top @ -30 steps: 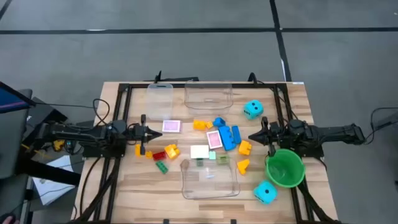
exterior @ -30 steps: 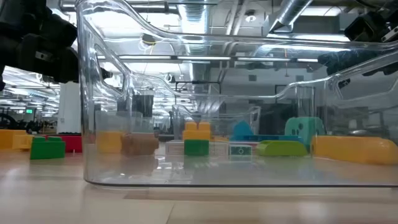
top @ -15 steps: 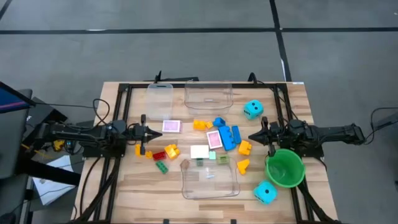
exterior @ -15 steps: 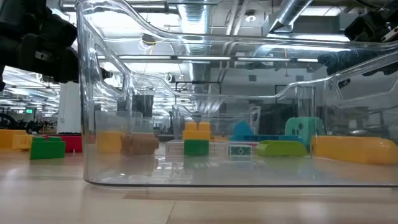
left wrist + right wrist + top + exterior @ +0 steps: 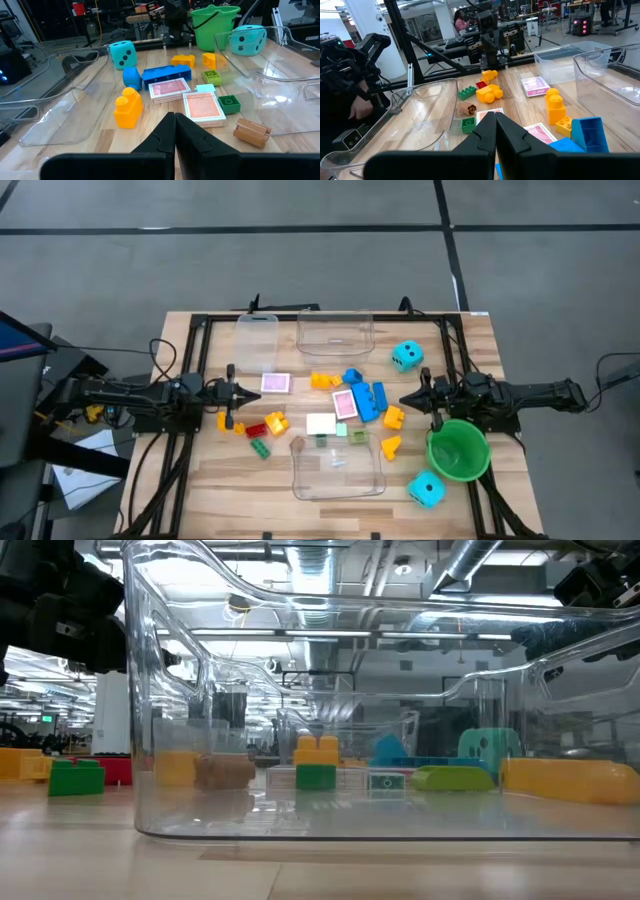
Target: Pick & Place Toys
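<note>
Toys lie scattered mid-table: blue bricks (image 5: 368, 400), yellow and orange bricks (image 5: 324, 381), a red brick (image 5: 255, 430), a green brick (image 5: 260, 447), pink-backed cards (image 5: 275, 383) (image 5: 344, 404), and two cyan dice (image 5: 406, 357) (image 5: 427, 490). My left gripper (image 5: 250, 392) is shut and empty at the left, above the table, pointing toward the toys. My right gripper (image 5: 404, 401) is shut and empty at the right, pointing toward the blue bricks. In the left wrist view the shut fingers (image 5: 175, 131) face the cards (image 5: 202, 106).
Three clear tubs stand on the table: one near the front (image 5: 337, 470), two at the back (image 5: 257, 340) (image 5: 335, 333). A green bucket sits at the right under my right arm. A black frame (image 5: 200, 330) borders the table. A person shows in the room beyond (image 5: 457, 20).
</note>
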Robot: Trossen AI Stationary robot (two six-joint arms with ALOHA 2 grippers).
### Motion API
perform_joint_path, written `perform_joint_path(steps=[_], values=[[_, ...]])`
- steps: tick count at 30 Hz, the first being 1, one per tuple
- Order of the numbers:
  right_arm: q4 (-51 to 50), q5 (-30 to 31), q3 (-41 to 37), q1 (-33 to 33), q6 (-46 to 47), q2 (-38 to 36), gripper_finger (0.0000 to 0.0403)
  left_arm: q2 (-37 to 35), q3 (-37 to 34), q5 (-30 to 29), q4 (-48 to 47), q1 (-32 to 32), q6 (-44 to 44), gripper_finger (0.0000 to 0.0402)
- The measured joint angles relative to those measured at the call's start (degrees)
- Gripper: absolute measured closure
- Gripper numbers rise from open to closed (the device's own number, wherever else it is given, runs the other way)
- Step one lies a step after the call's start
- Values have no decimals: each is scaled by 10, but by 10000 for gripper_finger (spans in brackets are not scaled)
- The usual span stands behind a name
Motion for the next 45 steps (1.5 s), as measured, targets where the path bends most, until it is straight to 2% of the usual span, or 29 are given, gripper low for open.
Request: perform_joint_path(steps=[40, 45], values=[[2, 0, 0, 0, -11, 0, 403, 0, 0, -2, 6, 0, 16, 399], [17, 0, 0, 0, -15, 0, 403, 0, 0, -1, 60, 0, 14, 399]])
